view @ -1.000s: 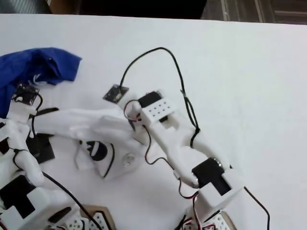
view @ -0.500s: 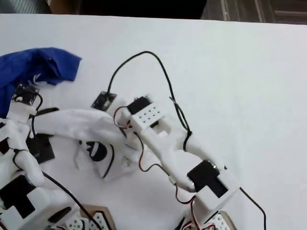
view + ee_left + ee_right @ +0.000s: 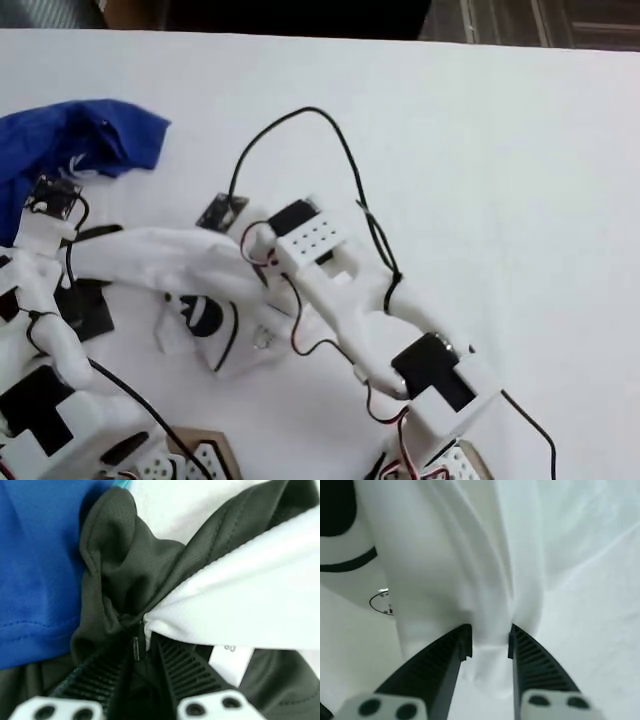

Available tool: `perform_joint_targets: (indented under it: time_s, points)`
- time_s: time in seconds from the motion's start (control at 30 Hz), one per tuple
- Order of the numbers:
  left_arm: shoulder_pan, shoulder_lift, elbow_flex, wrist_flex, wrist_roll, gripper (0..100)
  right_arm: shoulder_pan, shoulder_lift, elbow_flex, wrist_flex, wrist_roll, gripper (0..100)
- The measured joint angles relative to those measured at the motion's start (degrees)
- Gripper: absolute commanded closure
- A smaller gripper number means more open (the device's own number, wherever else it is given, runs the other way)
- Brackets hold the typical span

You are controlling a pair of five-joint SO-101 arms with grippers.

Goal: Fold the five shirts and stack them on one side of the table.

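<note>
A white shirt (image 3: 160,255) with black panels and a round black print lies bunched at the table's front left, stretched between the two arms. My left gripper (image 3: 80,262) holds its left end; in the left wrist view that gripper (image 3: 142,630) is shut on gathered black and white fabric (image 3: 235,595). My right gripper (image 3: 258,290) sits at the shirt's right end, and its own view shows the gripper (image 3: 487,637) shut on a fold of the white shirt (image 3: 445,555). A blue shirt (image 3: 80,140) lies crumpled at the far left, right beside the left gripper (image 3: 35,560).
The white table cover (image 3: 500,150) stretches bare across the right and far side. Black cables (image 3: 340,150) loop over the right arm. Both arm bases stand at the front edge.
The right arm has shifted a little to the left with the shirt's end in its gripper, bunching the white fabric. The left arm and the blue shirt have stayed put.
</note>
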Motion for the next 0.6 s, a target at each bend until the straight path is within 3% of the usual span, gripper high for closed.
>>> perform_joint_targets:
  time_s: [0.1, 0.4, 0.6]
  points:
    - [0.0, 0.0, 0.0, 0.0, 0.0, 98, 0.0, 0.0, 0.0, 0.2, 0.0, 98.4]
    - [0.0, 0.0, 0.0, 0.0, 0.0, 98, 0.3, 0.0, -1.7, 0.7, 0.0, 97.8]
    - [0.0, 0.0, 0.0, 0.0, 0.0, 98, 4.7, 0.0, -12.9, 8.2, 4.6, 97.8]
